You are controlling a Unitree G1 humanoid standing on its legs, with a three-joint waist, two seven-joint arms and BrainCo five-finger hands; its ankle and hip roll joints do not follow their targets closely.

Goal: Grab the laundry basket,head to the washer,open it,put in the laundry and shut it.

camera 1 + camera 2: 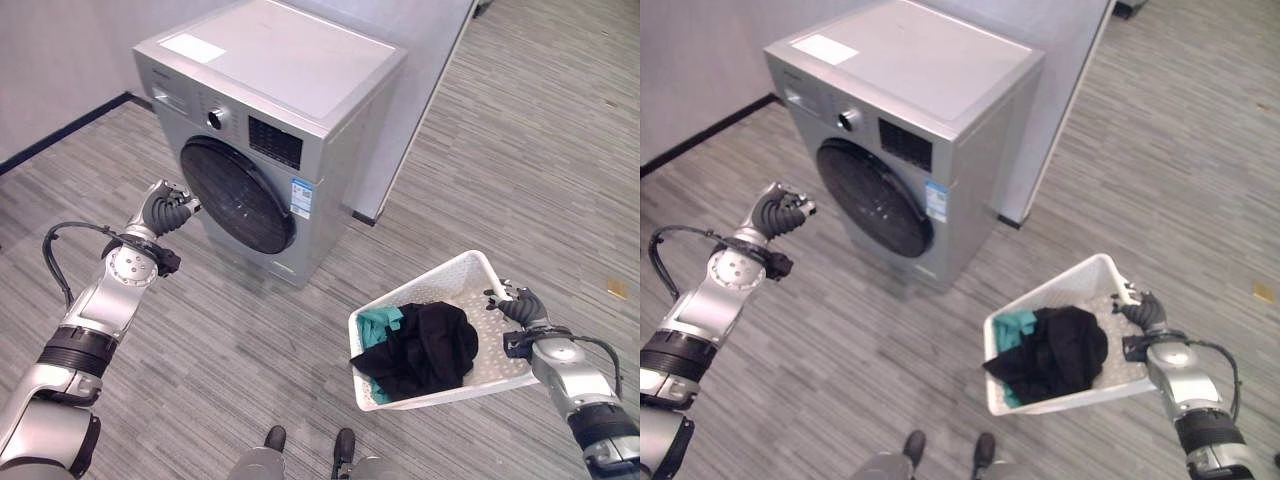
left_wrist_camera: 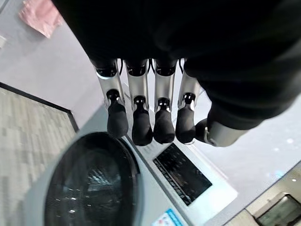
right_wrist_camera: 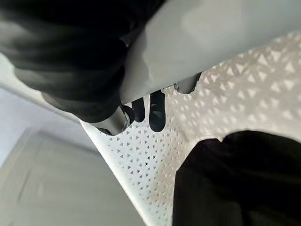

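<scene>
The left hand (image 1: 167, 208), fingers curled and empty, is raised just beside the washer (image 1: 262, 120) door (image 1: 236, 195). The right hand (image 1: 520, 305) grips the rim of the laundry basket (image 1: 462, 275), with dark and teal laundry (image 1: 420, 345) piled inside just beyond its fingers.

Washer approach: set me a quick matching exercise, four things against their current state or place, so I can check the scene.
Things:
1. washer door
2. laundry basket
3. left hand
4. black garment

States:
A. fingers curled, holding nothing, raised beside the washer's front
B. closed
C. lying in the basket next to a teal piece
D. held by its rim in the right hand

Pairs: 1-B, 2-D, 3-A, 4-C
</scene>
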